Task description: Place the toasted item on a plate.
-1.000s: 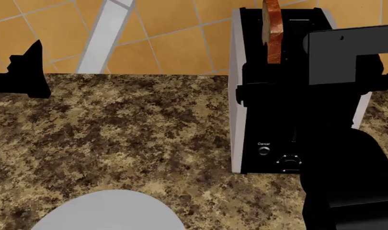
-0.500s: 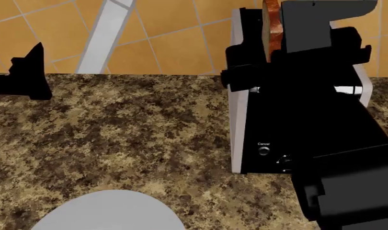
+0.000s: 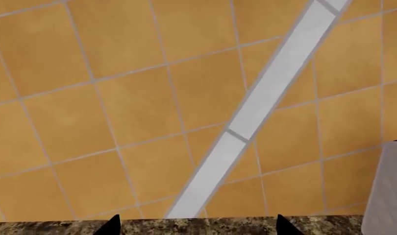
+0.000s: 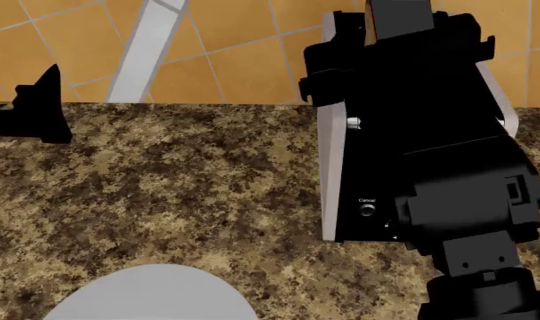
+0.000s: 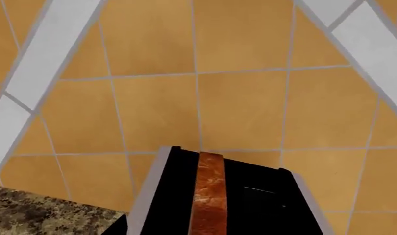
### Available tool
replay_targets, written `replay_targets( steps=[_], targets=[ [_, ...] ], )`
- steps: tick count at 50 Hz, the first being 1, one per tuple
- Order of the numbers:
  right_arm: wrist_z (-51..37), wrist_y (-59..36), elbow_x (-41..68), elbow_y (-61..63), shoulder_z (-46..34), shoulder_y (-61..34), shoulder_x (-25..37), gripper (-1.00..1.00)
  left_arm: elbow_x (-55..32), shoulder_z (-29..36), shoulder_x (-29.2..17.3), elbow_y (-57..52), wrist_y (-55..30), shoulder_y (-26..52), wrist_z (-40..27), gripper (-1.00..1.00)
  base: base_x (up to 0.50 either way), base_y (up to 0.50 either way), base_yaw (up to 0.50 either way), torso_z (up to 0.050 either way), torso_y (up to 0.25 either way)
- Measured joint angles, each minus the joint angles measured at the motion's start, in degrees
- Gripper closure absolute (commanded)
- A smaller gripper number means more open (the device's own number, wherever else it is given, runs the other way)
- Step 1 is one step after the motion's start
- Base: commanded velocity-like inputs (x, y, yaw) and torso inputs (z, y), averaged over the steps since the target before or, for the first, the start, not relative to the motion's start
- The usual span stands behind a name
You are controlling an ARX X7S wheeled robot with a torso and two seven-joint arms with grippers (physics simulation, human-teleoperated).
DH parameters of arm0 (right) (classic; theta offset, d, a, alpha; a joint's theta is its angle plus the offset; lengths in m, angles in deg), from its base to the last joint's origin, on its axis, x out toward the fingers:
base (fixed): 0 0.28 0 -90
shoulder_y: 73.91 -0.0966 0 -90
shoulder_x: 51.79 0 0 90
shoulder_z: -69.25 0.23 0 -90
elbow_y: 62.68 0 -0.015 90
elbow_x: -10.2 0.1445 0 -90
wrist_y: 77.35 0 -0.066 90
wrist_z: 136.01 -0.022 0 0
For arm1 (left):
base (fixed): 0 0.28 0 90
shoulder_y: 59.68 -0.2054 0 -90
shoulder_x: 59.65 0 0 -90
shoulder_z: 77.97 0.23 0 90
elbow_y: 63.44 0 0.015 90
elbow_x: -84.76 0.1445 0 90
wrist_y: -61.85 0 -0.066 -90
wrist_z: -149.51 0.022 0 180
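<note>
At the far left of the head view, the left gripper (image 4: 35, 110) hovers over the speckled granite countertop (image 4: 181, 187) near the tiled wall (image 4: 243, 60); its wrist view shows two dark fingertips (image 3: 110, 226) set apart with nothing between them. The plate (image 4: 155, 297) lies at the near edge of the counter, left of centre, bare and only partly in view. To the right stands the black toaster (image 4: 350, 193) with silver sides and a Cancel button (image 4: 367, 209) on its front. The right arm (image 4: 430, 120) stretches over the toaster top, hiding most of it. The bread slice (image 5: 208, 196) stands upright in the toaster's left slot, seen edge-on in the right wrist view. I cannot tell whether the right gripper's fingers are apart or together.
</note>
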Motion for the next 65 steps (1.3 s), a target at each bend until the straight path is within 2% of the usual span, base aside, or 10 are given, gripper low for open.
replay_targets(
  steps=[19, 20, 42, 65],
  targets=[
    [0.2, -2.1, 0.4, -2.0, 0.1, -1.8, -0.5, -1.0, -0.4, 0.0, -0.1, -0.3, 0.1, -0.6, -0.4, -1.0, 0.0, 0.0, 0.0, 0.0, 0.0],
    [0.2, -2.1, 0.3, -2.0, 0.2, -1.8, -0.5, 1.0, -0.4, 0.0, -0.1, -0.2, 0.1, -0.6, -0.4, -1.0, 0.0, 0.0, 0.0, 0.0, 0.0],
    [-0.5, -2.9, -0.1, -1.0, 1.6, -0.9, -0.4, 1.0, -0.4, 0.3, -0.2, 0.6, 1.2, -1.0, -0.3, -1.0, 0.0, 0.0, 0.0, 0.0, 0.0],
    [-0.7, -9.6, 1.5, 2.6, 0.7, -2.5, 1.1, 1.0, -0.9, 0.8, 0.0, 0.5, 1.0, -0.5, -0.6, -1.0, 0.0, 0.0, 0.0, 0.0, 0.002]
  ],
)
